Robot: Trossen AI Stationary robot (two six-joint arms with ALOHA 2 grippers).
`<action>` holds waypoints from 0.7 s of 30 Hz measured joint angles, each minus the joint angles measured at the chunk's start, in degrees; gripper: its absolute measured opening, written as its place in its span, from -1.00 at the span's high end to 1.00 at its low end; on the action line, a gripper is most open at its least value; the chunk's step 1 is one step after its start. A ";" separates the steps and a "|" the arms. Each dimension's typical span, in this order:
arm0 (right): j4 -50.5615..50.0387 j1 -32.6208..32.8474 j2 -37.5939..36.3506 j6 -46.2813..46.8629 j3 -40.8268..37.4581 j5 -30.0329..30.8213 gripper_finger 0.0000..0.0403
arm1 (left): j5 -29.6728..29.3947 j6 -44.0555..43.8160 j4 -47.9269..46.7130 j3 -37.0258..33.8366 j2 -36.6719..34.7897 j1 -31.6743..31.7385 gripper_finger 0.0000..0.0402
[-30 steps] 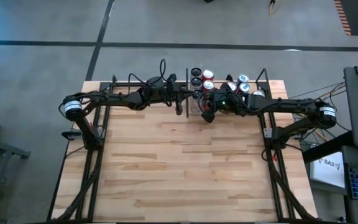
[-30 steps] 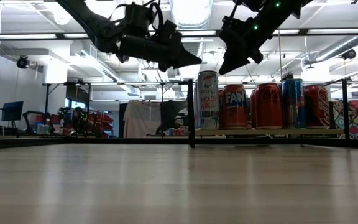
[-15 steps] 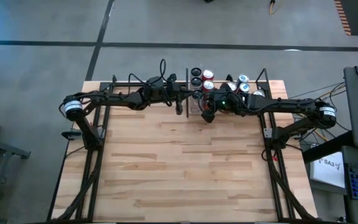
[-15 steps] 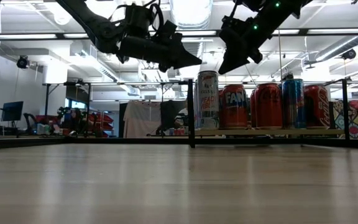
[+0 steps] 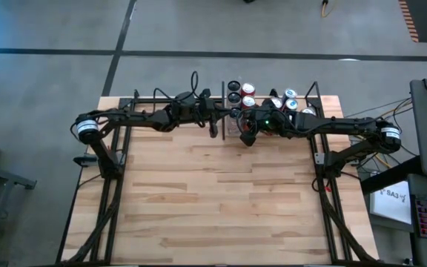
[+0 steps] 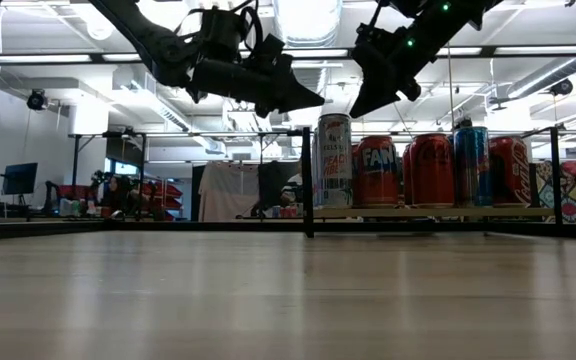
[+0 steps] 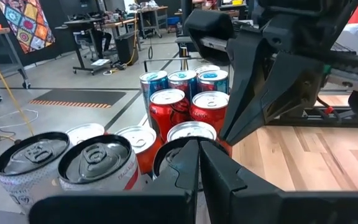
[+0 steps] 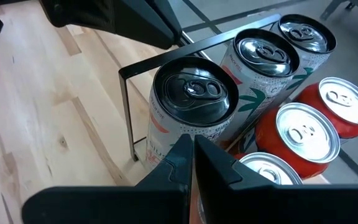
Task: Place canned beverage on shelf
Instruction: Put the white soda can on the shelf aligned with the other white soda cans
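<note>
The shelf [image 6: 438,212], a light-wood board with black rods and posts, stands at the table's far edge. Several upright cans rest on it by their bases: a tall silver can [image 6: 333,160] at its left end, then an orange can [image 6: 378,171], red cans and a blue one [image 6: 471,165]. My left gripper [image 6: 316,100] is shut and empty, in the air just left of and above the silver can; it also shows in its wrist view [image 7: 197,149]. My right gripper [image 6: 356,110] is shut and empty, above the same corner can [image 8: 194,93].
The shelf's black corner post [image 6: 307,180] stands right under my left gripper. The two arms meet close together over the shelf's left end [image 5: 237,122]. The wooden tabletop [image 5: 213,200] stretches toward the near edge. Beyond the table are desks and a person [image 6: 118,192].
</note>
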 joint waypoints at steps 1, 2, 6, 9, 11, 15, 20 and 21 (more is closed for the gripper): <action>0.00 0.00 0.00 -0.17 0.00 0.00 0.96 | -0.02 0.00 -0.07 -0.08 0.02 0.00 1.00; 0.00 0.00 0.00 -0.29 0.00 0.00 0.96 | -0.02 0.00 -0.07 -0.10 0.00 0.00 1.00; 0.00 0.00 0.00 -0.29 0.00 -0.02 0.96 | 0.01 0.00 0.29 -0.10 0.00 0.00 1.00; 0.00 -0.01 0.00 -0.34 0.00 -0.02 0.96 | 0.07 -0.02 0.67 -0.07 0.57 0.00 1.00; 0.02 0.00 0.11 -0.38 0.00 -0.02 0.96 | 0.09 -0.04 0.59 0.26 1.41 0.00 1.00; 0.12 -0.01 0.44 -0.38 -0.15 -0.02 0.96 | 0.09 -0.22 0.34 0.59 2.52 0.00 1.00; 0.37 0.00 0.42 -0.38 -0.46 -0.02 0.96 | 0.07 -0.44 0.40 0.60 2.56 0.00 1.00; 0.43 0.00 0.42 -0.38 -0.46 -0.02 0.96 | 0.07 -0.46 0.39 0.60 2.54 0.00 1.00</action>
